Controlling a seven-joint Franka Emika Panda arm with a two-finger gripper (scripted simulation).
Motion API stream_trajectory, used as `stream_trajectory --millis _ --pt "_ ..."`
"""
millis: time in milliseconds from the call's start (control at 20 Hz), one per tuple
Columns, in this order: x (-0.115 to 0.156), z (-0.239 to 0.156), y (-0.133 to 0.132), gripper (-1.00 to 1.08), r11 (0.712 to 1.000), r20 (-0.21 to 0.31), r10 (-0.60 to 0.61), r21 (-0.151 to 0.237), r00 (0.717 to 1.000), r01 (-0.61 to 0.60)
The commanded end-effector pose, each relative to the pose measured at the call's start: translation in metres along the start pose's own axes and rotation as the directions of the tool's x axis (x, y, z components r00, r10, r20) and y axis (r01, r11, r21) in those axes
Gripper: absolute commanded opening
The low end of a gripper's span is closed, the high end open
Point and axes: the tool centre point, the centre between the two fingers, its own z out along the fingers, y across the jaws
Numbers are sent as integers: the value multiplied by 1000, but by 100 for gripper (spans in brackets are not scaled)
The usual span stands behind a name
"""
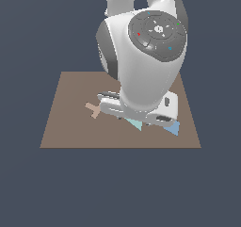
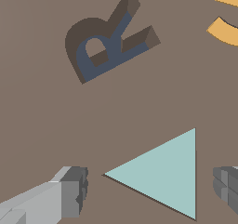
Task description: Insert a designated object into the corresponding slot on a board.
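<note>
The light-teal triangle (image 2: 162, 174) lies flat on the brown board (image 2: 56, 125). My gripper (image 2: 149, 187) is open, with one finger (image 2: 74, 190) on each side of the triangle and a gap between each finger and it. In the exterior view the triangle (image 1: 135, 124) peeks out under the arm's hand (image 1: 141, 109), near the board's (image 1: 66, 132) front edge. No navy triangle recess shows in either view. I cannot tell whether the triangle lies in a recess or on the board's surface.
A dark R-shaped recess (image 2: 104, 42) is sunk in the board beyond the triangle. An orange shape (image 2: 225, 30) sits at the wrist view's edge. A tan Y (image 1: 93, 109) and a blue diamond (image 1: 173, 127) lie to either side of the hand. The arm hides the board's middle.
</note>
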Motion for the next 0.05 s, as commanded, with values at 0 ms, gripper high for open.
stream_trajectory --millis 0 --pt "0 0 0 100 1000 0 0 0 1000 0"
